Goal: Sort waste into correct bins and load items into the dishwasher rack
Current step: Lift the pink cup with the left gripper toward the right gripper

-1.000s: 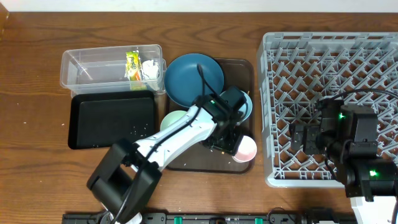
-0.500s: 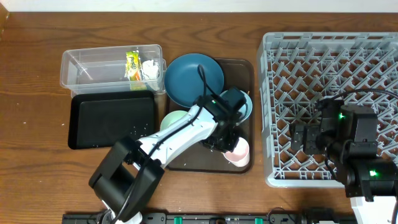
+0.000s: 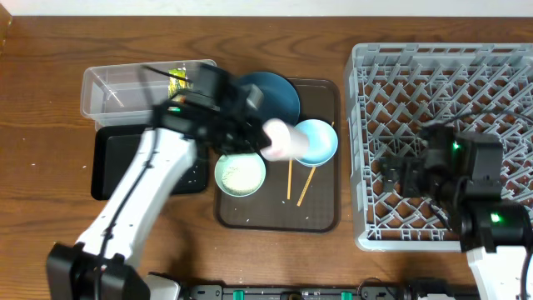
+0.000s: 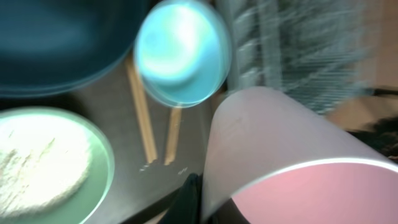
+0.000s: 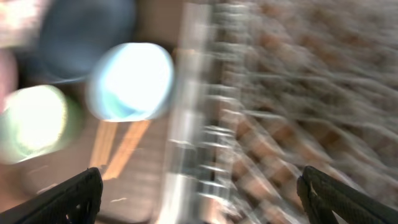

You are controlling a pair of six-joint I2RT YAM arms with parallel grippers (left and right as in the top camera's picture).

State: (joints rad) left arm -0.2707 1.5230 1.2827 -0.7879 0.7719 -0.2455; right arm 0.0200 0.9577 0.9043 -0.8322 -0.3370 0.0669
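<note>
pink cup (image 4: 280, 143) cropped, dishwasher rack (image 5: 280, 93) blurred

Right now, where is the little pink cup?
In the overhead view, the pink cup is gripped by the left pincer above the brown tray, just left of the light-blue bowl and near the dark-blue bowl.

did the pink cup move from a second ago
Yes. The pink cup went up and left, from the brown tray's near-right corner to beside the light-blue bowl.

A robot lab's mock kitchen bench: wooden table (image 3: 42, 125) bearing a dishwasher rack (image 3: 441, 50).
</note>
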